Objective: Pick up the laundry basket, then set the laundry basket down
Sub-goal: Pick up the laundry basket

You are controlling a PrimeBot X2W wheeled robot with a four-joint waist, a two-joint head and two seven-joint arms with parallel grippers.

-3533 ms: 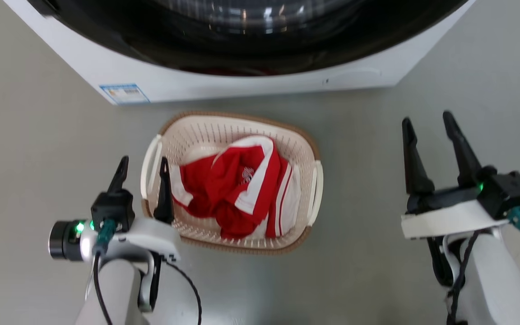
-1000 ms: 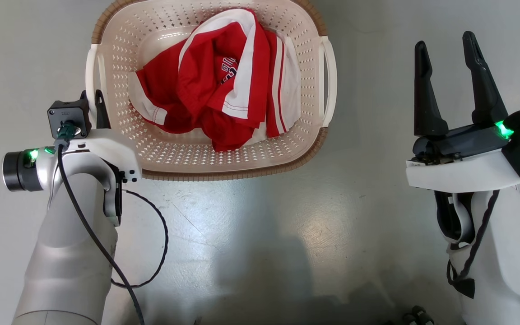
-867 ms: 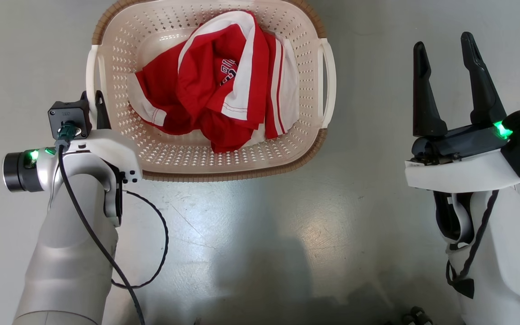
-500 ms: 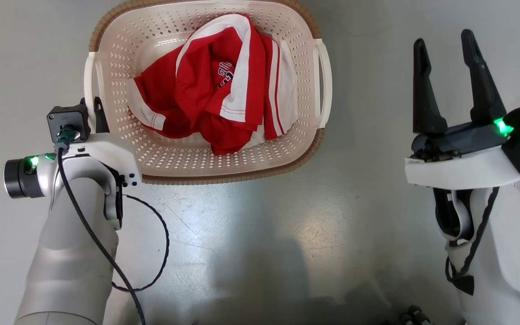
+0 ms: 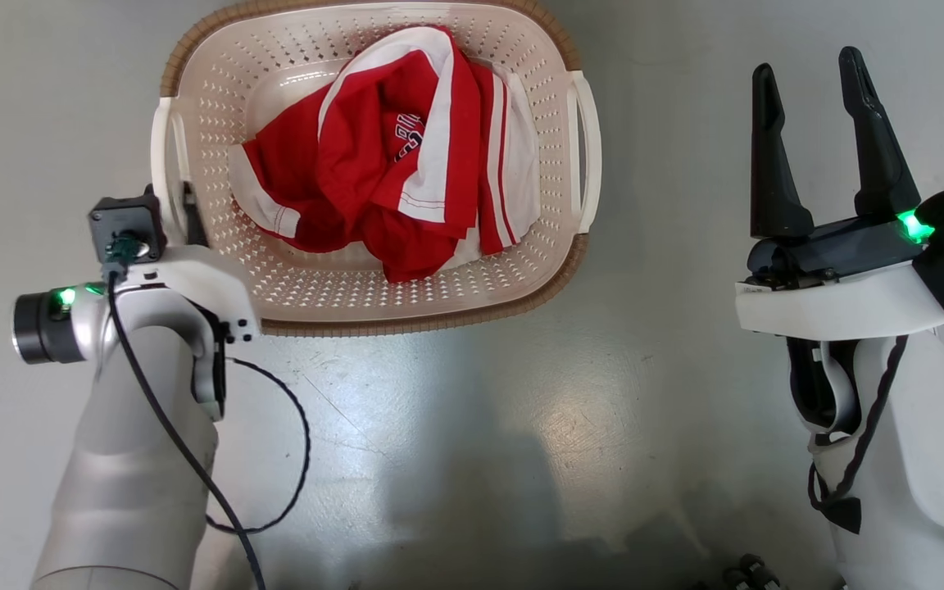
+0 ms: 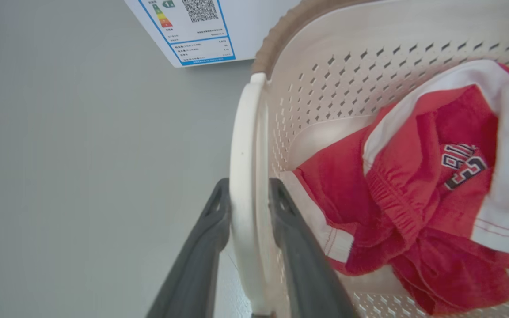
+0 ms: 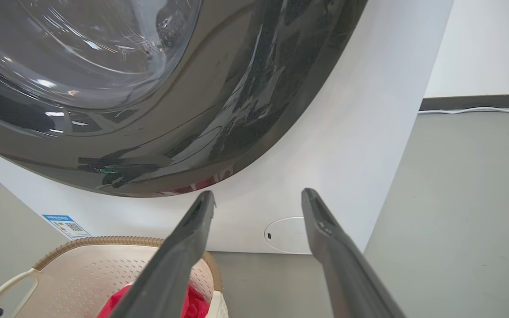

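Now the laundry basket [image 5: 406, 325], holding a red-and-white garment [image 5: 394, 164], appears to rest on the grey floor [image 5: 521, 426]. The left gripper [image 6: 248, 183] straddles its left handle [image 6: 242, 132], though whether clamped or slack is unclear. The right gripper [image 5: 805, 65] is spread wide and empty. Probably the set-down stage: next, free the handle and withdraw without tipping the basket.

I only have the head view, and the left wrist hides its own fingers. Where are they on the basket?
Observer: In the left wrist view, the left gripper has one finger on each side of the laundry basket's white side handle. I cannot tell whether they press it.
Operator: What lies beyond the basket?
Observer: A white washer with a dark glass door. Its label sits just past the basket's brown rim.
Operator: And the right gripper?
Observer: The right gripper is open and empty, pointing at the washer's lower front.
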